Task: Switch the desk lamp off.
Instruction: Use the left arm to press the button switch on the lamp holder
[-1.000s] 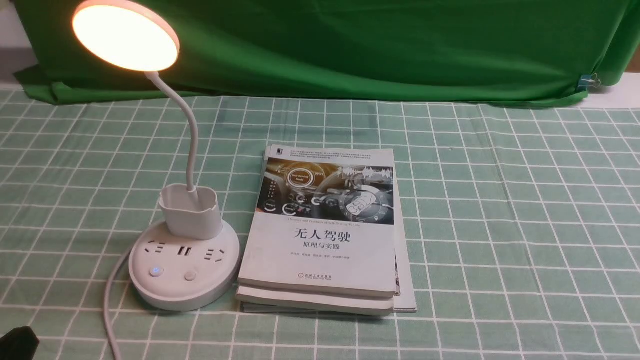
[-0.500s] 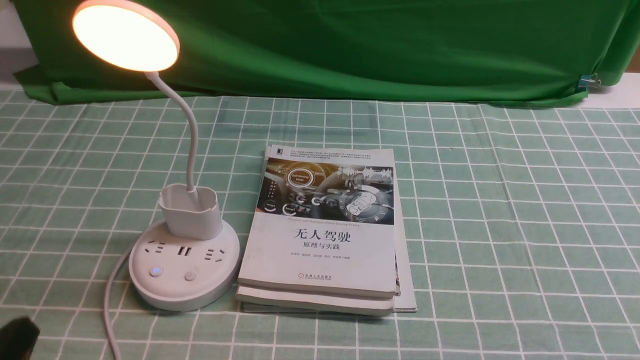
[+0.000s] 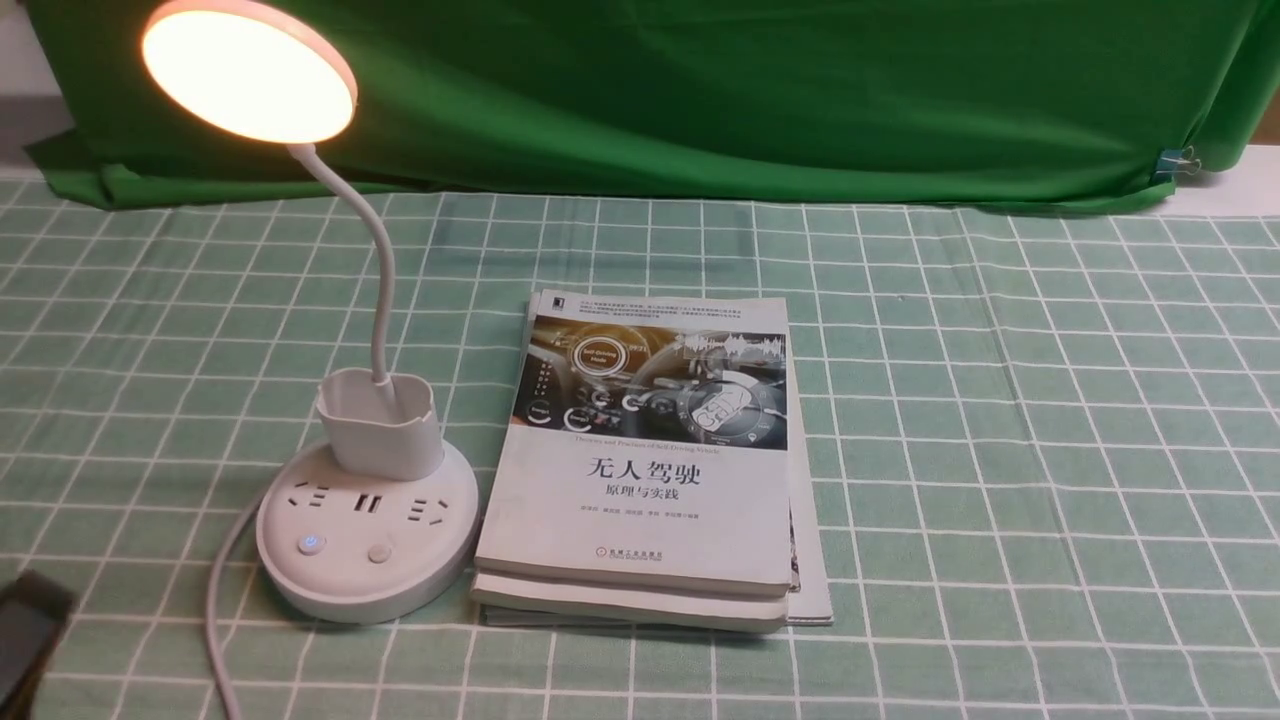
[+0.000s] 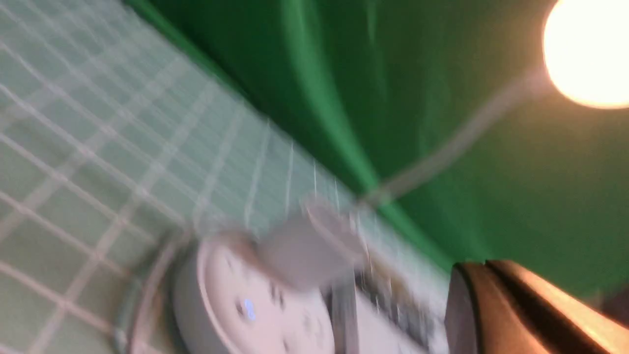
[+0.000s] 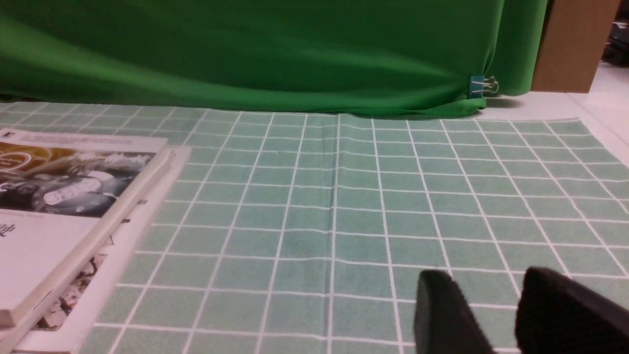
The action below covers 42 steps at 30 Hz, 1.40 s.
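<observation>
The white desk lamp [image 3: 365,530] stands at the left of the checked cloth. Its round disc head [image 3: 248,72] glows warm on a thin bent neck above a small cup holder [image 3: 378,425]. The round base has sockets and two buttons; the left button [image 3: 311,544] glows blue and the other button [image 3: 379,551] is unlit. My left gripper [image 3: 25,630] is a dark shape at the near left corner, apart from the base. In the blurred left wrist view its fingers [image 4: 484,268] lie together, beside the lamp base [image 4: 231,305] and the lit head [image 4: 589,54]. My right gripper [image 5: 486,280] hovers low over bare cloth, with a narrow gap between its jaws and nothing in them.
A stack of books [image 3: 650,470] lies just right of the lamp base and also shows in the right wrist view [image 5: 64,196]. The lamp's white cord [image 3: 215,610] runs toward the near edge. A green backdrop cloth [image 3: 700,90] hangs behind, held by a clip [image 3: 1180,160].
My left gripper has risen further into the near left corner of the front view. The lamp stays lit and nothing else has moved.
</observation>
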Motion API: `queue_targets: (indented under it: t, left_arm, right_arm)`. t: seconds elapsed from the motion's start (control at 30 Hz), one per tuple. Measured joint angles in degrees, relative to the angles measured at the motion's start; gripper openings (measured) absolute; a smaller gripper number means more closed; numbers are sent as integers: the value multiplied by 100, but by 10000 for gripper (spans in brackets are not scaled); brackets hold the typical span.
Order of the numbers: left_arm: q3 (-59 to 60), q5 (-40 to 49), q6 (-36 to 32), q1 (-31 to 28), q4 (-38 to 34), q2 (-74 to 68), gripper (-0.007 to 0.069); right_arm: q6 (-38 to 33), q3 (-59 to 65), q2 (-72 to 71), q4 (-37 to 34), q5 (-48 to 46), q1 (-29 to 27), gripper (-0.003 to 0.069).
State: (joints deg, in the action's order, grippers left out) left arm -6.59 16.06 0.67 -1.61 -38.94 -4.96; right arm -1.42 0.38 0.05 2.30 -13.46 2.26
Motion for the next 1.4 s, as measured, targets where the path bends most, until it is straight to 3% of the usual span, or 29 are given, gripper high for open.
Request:
queue_targets:
  t: [0.4, 0.5, 0.77, 1.07, 1.4]
  left_arm:
    - [-2747, 2968, -956, 23, 2098, -4593, 0]
    - [-3136, 3086, -992, 195, 2205, -5532, 0]
    - [-4290, 3521, -1014, 1399, 2493, -7349, 0]
    - [-5420, 3704, -1018, 1481, 2782, -8735, 0]
    - [-5667, 3677, -940, 1602, 2916, -9278, 0]
  right_arm:
    - [0, 0, 0, 0, 0, 0, 242]
    - [0, 0, 0, 0, 0, 0, 242]
    - [0, 0, 0, 0, 0, 0, 242]
    - [0, 0, 0, 0, 0, 0, 242]
    - [0, 0, 0, 0, 0, 0, 242]
